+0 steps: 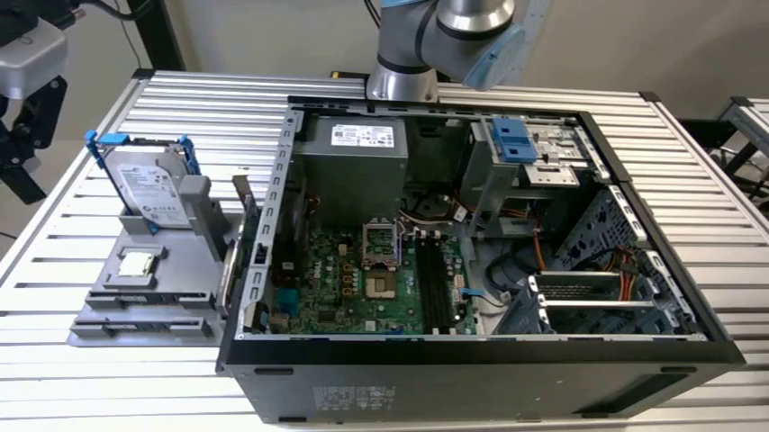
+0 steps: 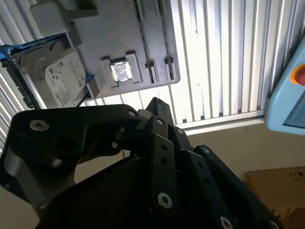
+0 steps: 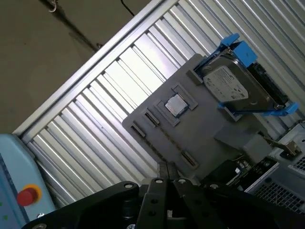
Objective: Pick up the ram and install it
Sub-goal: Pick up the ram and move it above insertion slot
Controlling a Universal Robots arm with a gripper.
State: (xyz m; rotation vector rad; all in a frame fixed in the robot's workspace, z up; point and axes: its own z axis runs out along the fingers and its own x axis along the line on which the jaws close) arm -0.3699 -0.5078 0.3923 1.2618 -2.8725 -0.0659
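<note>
The ram [image 1: 245, 202] appears to be in the long narrow slots at the front of the grey parts holder [image 1: 121, 310] in the exterior view; I see it edge-on. My gripper [image 1: 22, 166] hangs high beyond the table's edge on the exterior view's left, well away from the holder. In both wrist views its black fingers [image 3: 162, 168] [image 2: 155, 104] meet with nothing between them, and the holder [image 3: 205, 133] [image 2: 119, 38] lies far below. The black memory slots [image 1: 433, 283] sit on the green motherboard inside the case.
On the holder stand a silver hard drive [image 1: 150, 184] in a blue bracket and a small square processor chip [image 1: 136, 263]. The arm's base [image 1: 402, 81] rises behind the case. A light blue unit with a red button [image 3: 26, 195] and a cardboard box [image 2: 281, 183] sit off the slatted table.
</note>
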